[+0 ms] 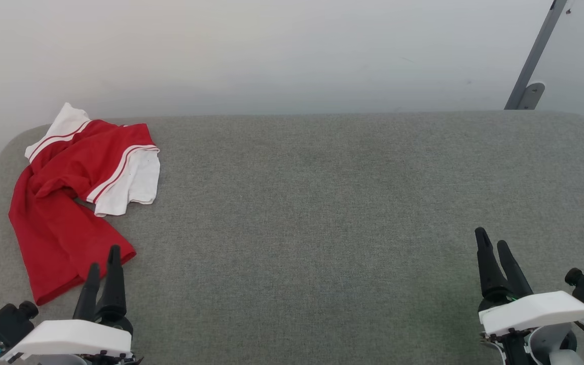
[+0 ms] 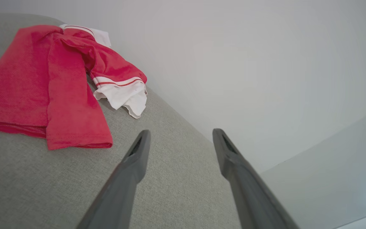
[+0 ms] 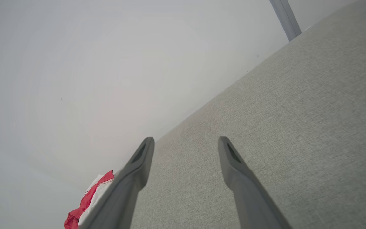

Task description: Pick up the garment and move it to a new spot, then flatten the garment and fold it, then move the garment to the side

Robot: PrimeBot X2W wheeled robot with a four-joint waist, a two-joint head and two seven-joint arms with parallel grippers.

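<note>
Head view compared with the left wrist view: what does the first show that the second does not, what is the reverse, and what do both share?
The head view adds the right pincer, open over the table, and a grey metal post against the wall at the far right. The left wrist view adds a close look at the stitched red hem of the T-shirt and its folded layers. Both share the crumpled T-shirt, the table, the open left pincer and the wall.
</note>
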